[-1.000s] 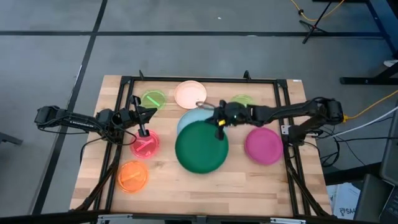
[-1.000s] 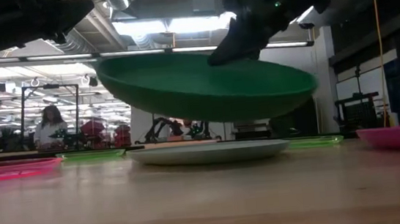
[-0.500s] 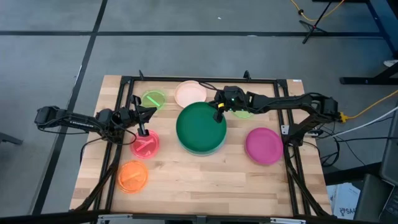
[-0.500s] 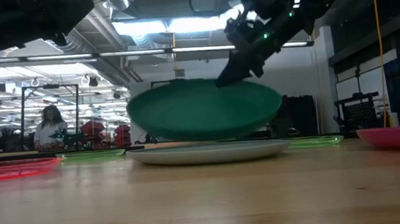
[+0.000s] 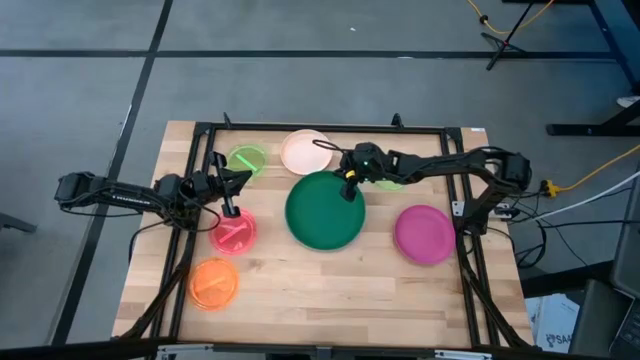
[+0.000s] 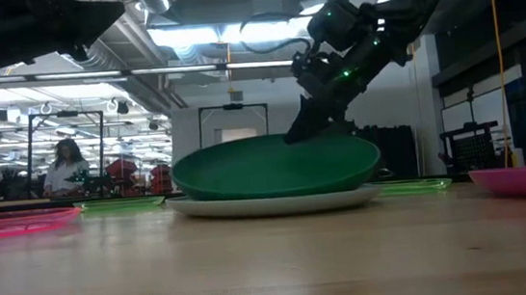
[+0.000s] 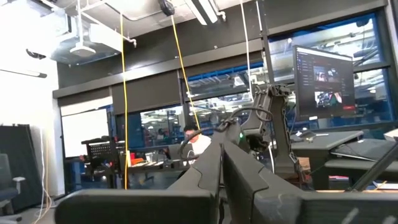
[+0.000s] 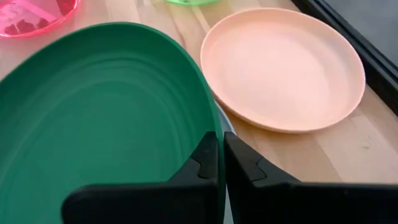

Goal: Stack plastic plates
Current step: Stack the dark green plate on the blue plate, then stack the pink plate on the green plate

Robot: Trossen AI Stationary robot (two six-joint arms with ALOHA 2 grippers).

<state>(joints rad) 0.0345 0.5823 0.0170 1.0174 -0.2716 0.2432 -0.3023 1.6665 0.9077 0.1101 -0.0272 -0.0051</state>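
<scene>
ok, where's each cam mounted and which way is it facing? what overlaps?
High: overhead, straight down; both arms, right gripper on the dark green plate.
Low: table height, level across; right gripper comes from above.
Left wrist: faces the room; left gripper shut, empty.
Right wrist: looks down past the right gripper at the green rim and peach plate.
Shared: high, low and right wrist views all show the dark green plate.
</scene>
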